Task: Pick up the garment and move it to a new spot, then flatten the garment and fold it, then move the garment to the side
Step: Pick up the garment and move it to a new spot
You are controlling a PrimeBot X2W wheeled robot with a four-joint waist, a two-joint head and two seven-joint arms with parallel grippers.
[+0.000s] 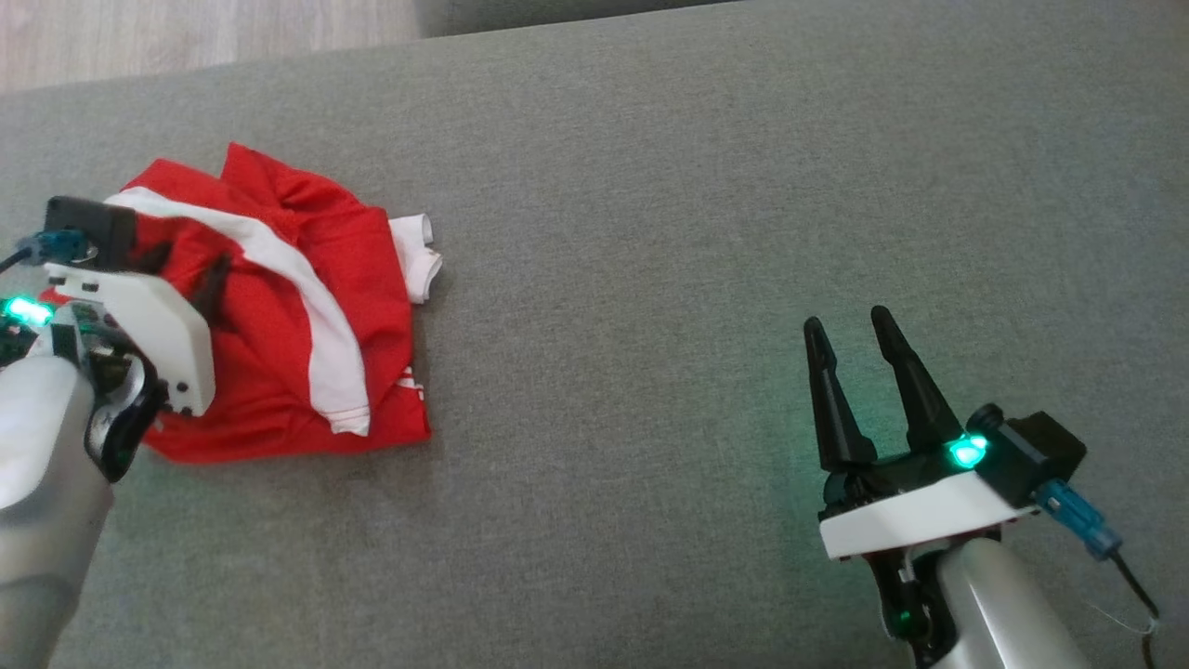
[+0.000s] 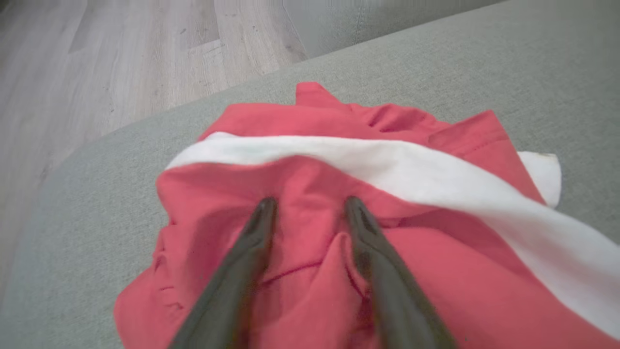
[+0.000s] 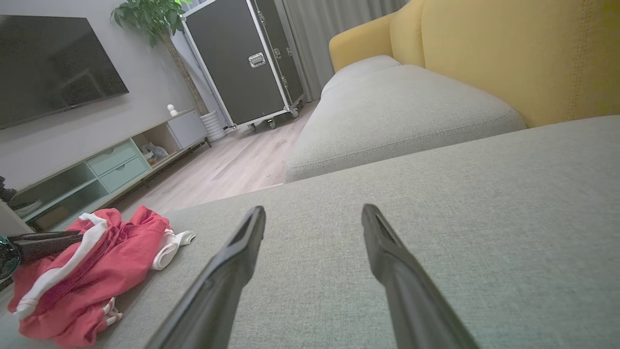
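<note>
Red cloth crossed by a broad white band, the crumpled garment (image 1: 260, 381) lies in a heap at about nine o'clock on the grey woven sofa cushion (image 1: 706, 186). It sits near the cushion's edge, and pale wooden floor (image 2: 121, 58) shows beyond at eleven o'clock. The left arm's jaws are spread. Their long dark fingers (image 2: 242, 261) are planted on the heap's near side, and a raised ridge of red fabric stands between the tips, touched but not pinched. That placement looks deliberate: straddling a fold gives the jaws something thick to close on, so the whole heap should lift together rather than one loose layer. A white cuff (image 1: 416, 255) pokes out on the heap's three o'clock side, free of the arm. The right arm's jaws are also spread and hold nothing. Their dark fingers (image 1: 915, 390) hover over bare cushion at four o'clock, well apart from the garment. They probably wait there because that open stretch is the likely new spot. The first step, the pick-up, is not yet done.
</note>
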